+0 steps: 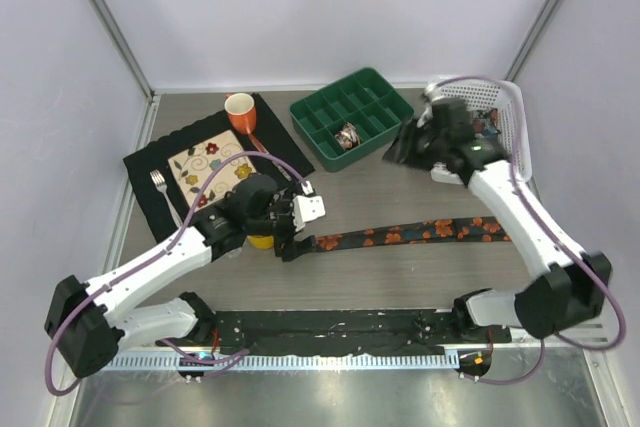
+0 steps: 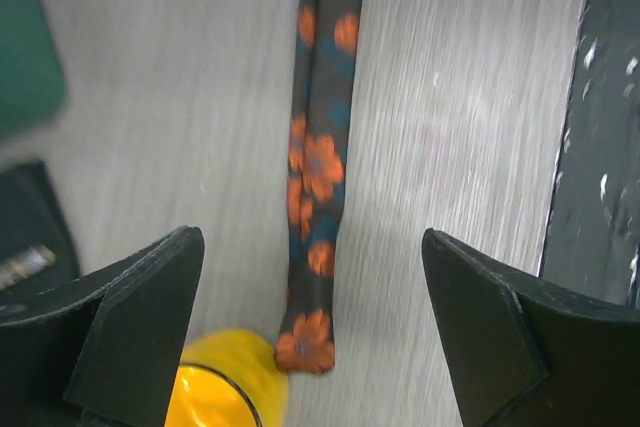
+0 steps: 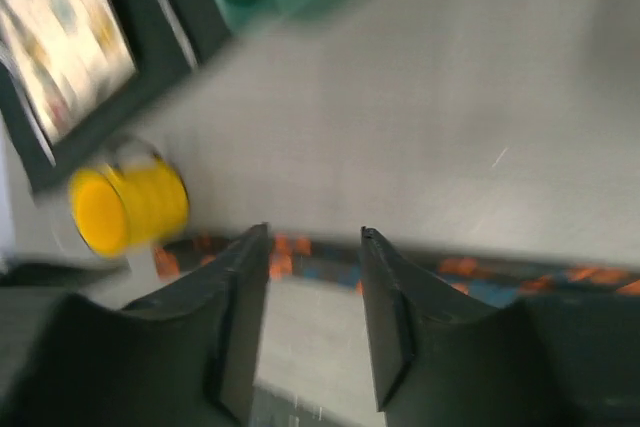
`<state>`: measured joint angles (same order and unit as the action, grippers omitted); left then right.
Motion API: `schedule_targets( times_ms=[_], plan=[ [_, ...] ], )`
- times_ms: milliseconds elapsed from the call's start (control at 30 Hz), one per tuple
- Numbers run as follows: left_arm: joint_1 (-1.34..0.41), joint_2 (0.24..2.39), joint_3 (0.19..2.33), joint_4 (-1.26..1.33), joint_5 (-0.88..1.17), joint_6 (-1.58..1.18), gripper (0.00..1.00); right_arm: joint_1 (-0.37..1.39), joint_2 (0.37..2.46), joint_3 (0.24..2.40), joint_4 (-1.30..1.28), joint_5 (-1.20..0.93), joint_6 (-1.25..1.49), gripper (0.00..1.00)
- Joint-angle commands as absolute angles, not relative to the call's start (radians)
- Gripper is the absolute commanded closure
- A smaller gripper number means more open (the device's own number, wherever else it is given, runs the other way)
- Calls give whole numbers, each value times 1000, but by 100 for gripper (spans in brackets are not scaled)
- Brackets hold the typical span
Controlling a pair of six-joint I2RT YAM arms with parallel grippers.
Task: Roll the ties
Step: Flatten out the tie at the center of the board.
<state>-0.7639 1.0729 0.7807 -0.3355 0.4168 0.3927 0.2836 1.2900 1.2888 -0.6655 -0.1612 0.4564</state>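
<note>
One tie (image 1: pixel 410 233), dark with orange flowers, lies flat as a long strip across the middle of the table. Its left end (image 2: pixel 307 332) lies between my left gripper's open jaws, touching a yellow cup (image 2: pixel 215 392). My left gripper (image 1: pixel 292 237) (image 2: pixel 310 239) is open and empty just above that end. My right gripper (image 1: pixel 400 150) (image 3: pixel 313 237) is half closed and empty, raised at the back right between the green tray and the white basket. The tie (image 3: pixel 470 272) shows blurred beyond its fingertips. A rolled tie (image 1: pixel 348 134) sits in one compartment of the green tray.
The green compartment tray (image 1: pixel 375 87) stands at the back centre, the white basket (image 1: pixel 510 112) at the back right with dark fabric in it. A black placemat (image 1: pixel 150 162) at the left holds a floral plate, a fork and an orange mug (image 1: pixel 240 110). The yellow cup (image 1: pixel 260 240) stands beside the left gripper.
</note>
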Motion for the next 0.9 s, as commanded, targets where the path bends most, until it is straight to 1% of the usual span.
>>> schedule_targets(
  times_ms=[0, 67, 133, 233, 300, 433, 533, 667, 733, 833, 867],
  plan=[
    [-700, 1161, 810, -538, 468, 510, 7, 380, 1334, 1126, -599, -221, 548, 56],
    [-699, 1196, 801, -528, 456, 557, 2, 382, 1347, 1048, -563, -219, 555, 57],
    [-701, 1247, 782, -460, 430, 583, 2, 380, 1374, 997, -551, -201, 552, 60],
    [-719, 1354, 819, -445, 433, 609, 2, 379, 1411, 951, -566, -183, 538, 63],
    [-742, 1406, 854, -425, 422, 604, 2, 374, 1416, 916, -578, -149, 538, 63],
    [-776, 1523, 908, -385, 374, 583, 2, 307, 1420, 859, -594, -103, 552, 63],
    [-822, 1594, 946, -364, 338, 571, 4, 262, 1413, 827, -612, -71, 561, 63],
    [-871, 1676, 1011, -365, 272, 554, 9, 183, 1401, 805, -638, -58, 549, 63],
    [-888, 1715, 1031, -380, 268, 532, 10, 163, 1397, 808, -650, -54, 525, 63],
    [-897, 1746, 1051, -385, 270, 520, 15, 121, 1402, 825, -673, -55, 494, 63],
    [-900, 1753, 1058, -385, 270, 515, 19, 111, 1402, 831, -681, -54, 473, 62]
  ],
)
